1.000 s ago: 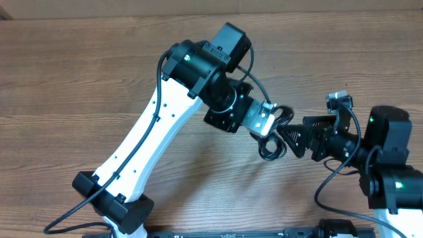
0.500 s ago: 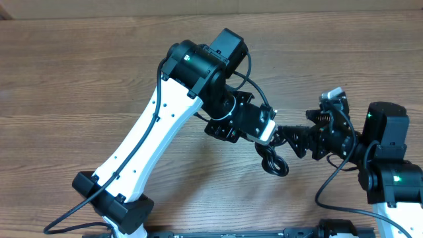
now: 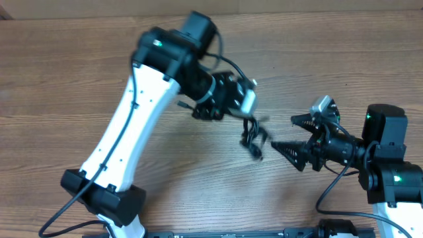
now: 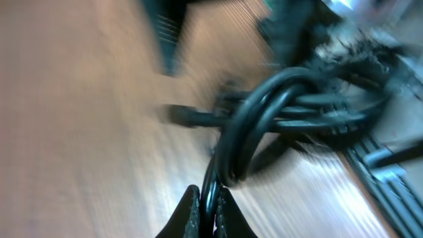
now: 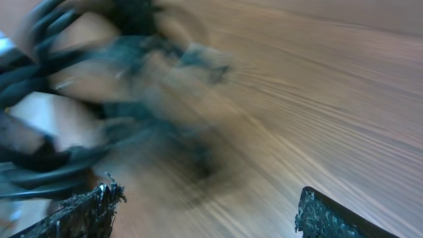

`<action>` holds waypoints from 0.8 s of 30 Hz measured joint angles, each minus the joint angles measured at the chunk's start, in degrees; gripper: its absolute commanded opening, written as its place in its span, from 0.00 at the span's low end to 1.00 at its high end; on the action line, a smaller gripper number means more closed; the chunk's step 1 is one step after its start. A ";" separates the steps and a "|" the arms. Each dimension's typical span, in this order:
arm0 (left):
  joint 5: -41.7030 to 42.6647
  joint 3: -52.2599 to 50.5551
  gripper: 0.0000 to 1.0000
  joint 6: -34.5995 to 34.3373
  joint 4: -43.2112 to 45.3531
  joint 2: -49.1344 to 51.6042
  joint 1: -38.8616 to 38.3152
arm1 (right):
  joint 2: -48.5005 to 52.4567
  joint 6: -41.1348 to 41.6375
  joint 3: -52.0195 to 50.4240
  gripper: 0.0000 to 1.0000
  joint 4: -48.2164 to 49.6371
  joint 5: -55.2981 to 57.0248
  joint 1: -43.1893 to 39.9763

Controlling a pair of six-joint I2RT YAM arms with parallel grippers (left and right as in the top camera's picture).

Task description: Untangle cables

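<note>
From overhead, the white left arm (image 3: 125,125) runs from the lower left of the frame up toward the upper middle, over the wooden table (image 3: 59,59). The left gripper (image 3: 248,114) sits just right of centre. Its jaws are closed, and the cables (image 3: 253,137) hang from them as a small black bundle in mid-frame. The bundle looks motion-blurred, and I cannot tell whether its lower end touches the wood. At the right edge is the right arm (image 3: 386,155). The right gripper (image 3: 283,132) points left with its two dark fingers spread wide. Its tips are just beside the bundle and nothing sits between them.

In the left wrist view, the left gripper (image 4: 210,215) shows at the bottom centre. Its fingertips are pinched together on one black cord. From there the cables (image 4: 291,106) rise and loop into a knot of several strands in the upper right of the frame, blurred, with wood grain behind them.

In the right wrist view, the right gripper (image 5: 208,218) has one finger at the lower left and the other at the lower right. They stand far apart, with bare wood between them. The cables (image 5: 79,99) are a dark smear in the upper left of the frame, too blurred to make out any plugs.
</note>
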 measured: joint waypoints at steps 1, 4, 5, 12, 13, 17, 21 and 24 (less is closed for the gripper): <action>1.81 0.00 0.04 -0.07 1.01 0.00 1.07 | 0.00 -0.24 0.00 0.87 -0.11 -1.46 0.00; 7.02 0.00 0.04 -0.09 3.02 0.00 3.78 | 0.00 -0.85 0.00 0.89 -0.39 -6.67 0.00; 8.31 0.00 0.04 -0.11 3.28 0.00 4.13 | 0.00 -1.03 0.00 0.90 -0.33 -8.24 0.00; 12.59 0.00 0.04 -0.09 0.59 0.00 3.28 | 0.00 -1.77 0.00 0.80 0.11 -10.51 0.00; 12.63 0.00 0.04 -0.09 -0.55 0.00 3.21 | 0.00 -1.88 0.00 0.73 0.33 -9.27 0.02; 11.65 0.02 0.04 -0.09 -4.35 0.00 3.21 | 0.00 -1.77 0.00 0.67 1.20 -3.52 0.02; 8.00 0.02 0.04 -0.85 -4.68 0.00 3.21 | 0.00 -1.70 0.00 0.72 2.10 0.02 0.00; 5.84 0.02 0.04 -1.51 -4.76 0.00 3.21 | 0.00 -1.79 0.00 0.83 3.89 2.93 0.02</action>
